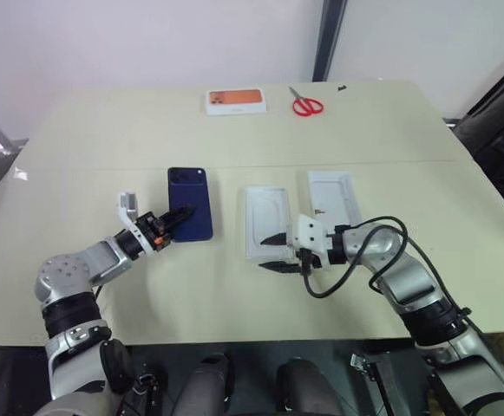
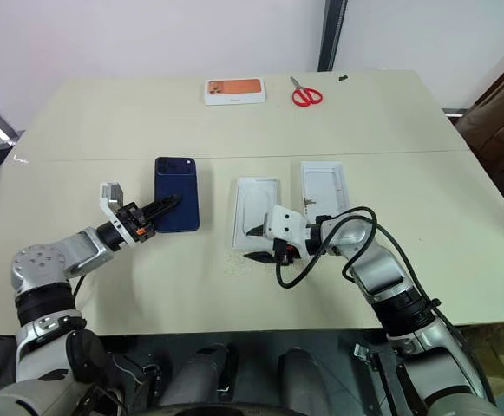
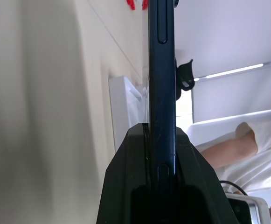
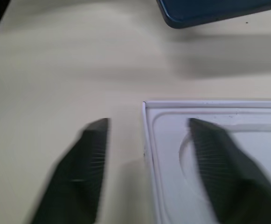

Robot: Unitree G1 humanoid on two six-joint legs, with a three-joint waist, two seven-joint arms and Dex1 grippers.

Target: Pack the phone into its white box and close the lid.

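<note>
A: Phone (image 1: 190, 203), navy blue, sits left of the middle of the table (image 1: 104, 130), its left edge pinched between the two black fingers of the left gripper (image 1: 175, 218). In the left wrist view it runs edge-on straight out from those clenched fingers.

B: Is it flat on the table?

A: Can't tell whether it rests there or is raised a little.

B: And the boxes?

A: To the right of the phone lie two open white trays side by side. The nearer, left one (image 1: 265, 222) has an oval recess in its floor; the right one (image 1: 335, 195) lies a little farther back.

B: The right gripper (image 1: 277, 251)?

A: At the near end of the left tray, fingers spread apart and grasping nothing; one finger is over the tray, the other over bare table.

B: Anything else?

A: An orange-topped white box (image 1: 235, 100) and red scissors (image 1: 305, 104) at the far edge.
</note>
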